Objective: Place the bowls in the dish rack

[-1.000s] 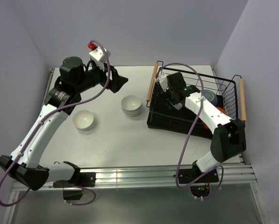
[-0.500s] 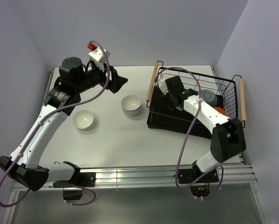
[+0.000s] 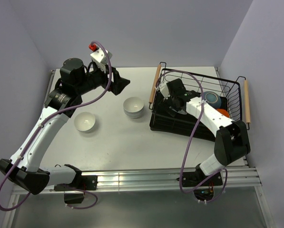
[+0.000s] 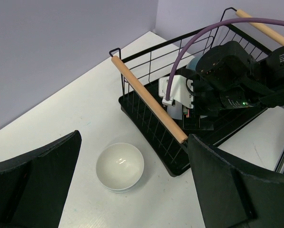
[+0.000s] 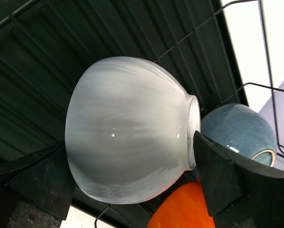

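Observation:
Inside the black wire dish rack (image 3: 227, 81), my right gripper (image 3: 173, 107) is open around a white bowl (image 5: 127, 128) that lies on its side, foot towards the right finger (image 5: 227, 175). A dark blue bowl (image 5: 237, 128) and an orange bowl (image 5: 180, 209) stand to the right of it in the dish rack (image 5: 61, 47). On the table, a white bowl (image 3: 133, 106) that looks like a stack of two sits left of the rack, and a single white bowl (image 3: 84, 121) lies further left. My left gripper (image 4: 134, 137) hangs open above the stacked bowl (image 4: 120, 166), holding nothing.
The rack's wooden handle (image 4: 149, 99) runs just right of the stacked bowl. Walls close the table at the back and both sides. The right arm's purple cable (image 3: 193, 133) loops over the rack's near edge.
The right gripper's jaws have widened round the white bowl, and the wrist has shifted slightly toward the rack's left end. The left arm has stayed still.

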Robot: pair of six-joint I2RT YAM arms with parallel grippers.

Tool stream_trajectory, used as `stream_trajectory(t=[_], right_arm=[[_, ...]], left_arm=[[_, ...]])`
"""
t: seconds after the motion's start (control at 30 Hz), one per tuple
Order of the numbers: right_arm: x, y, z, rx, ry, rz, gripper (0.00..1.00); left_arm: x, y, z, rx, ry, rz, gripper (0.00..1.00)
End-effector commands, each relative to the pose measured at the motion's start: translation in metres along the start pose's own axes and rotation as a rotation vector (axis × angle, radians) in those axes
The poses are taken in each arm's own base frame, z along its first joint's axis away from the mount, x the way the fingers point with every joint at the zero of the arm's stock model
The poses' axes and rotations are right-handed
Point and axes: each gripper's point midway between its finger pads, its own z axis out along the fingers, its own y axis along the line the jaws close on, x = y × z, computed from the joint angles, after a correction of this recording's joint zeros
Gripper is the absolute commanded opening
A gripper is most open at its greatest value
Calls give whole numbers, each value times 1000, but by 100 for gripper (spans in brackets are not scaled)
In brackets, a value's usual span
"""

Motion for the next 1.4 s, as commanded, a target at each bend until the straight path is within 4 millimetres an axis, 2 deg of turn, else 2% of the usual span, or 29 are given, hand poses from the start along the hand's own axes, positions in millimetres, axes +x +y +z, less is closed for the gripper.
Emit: stream_trajectory(t=[0.0, 0.93, 1.13, 1.2, 1.33, 1.37], right_arm=[[-17, -4, -15, -6, -56, 24, 100], [-27, 23, -43, -200, -112, 55, 100], [-34, 26, -48, -241, -129, 78, 100], [-41, 28, -56, -283, -156, 105, 100], [-50, 16, -71, -372, -209, 191, 98], [-49, -2, -74, -363, -222, 240, 97]], left_arm=[[-15, -6, -8, 20, -48, 24, 99], [-16, -9, -11, 30, -46, 24, 99], [-18, -9, -11, 30, -49, 25, 99], [-18, -10, -12, 29, -50, 23, 99], [-13, -11, -12, 35, -39, 13, 100], [-12, -11, -12, 35, -35, 11, 99]])
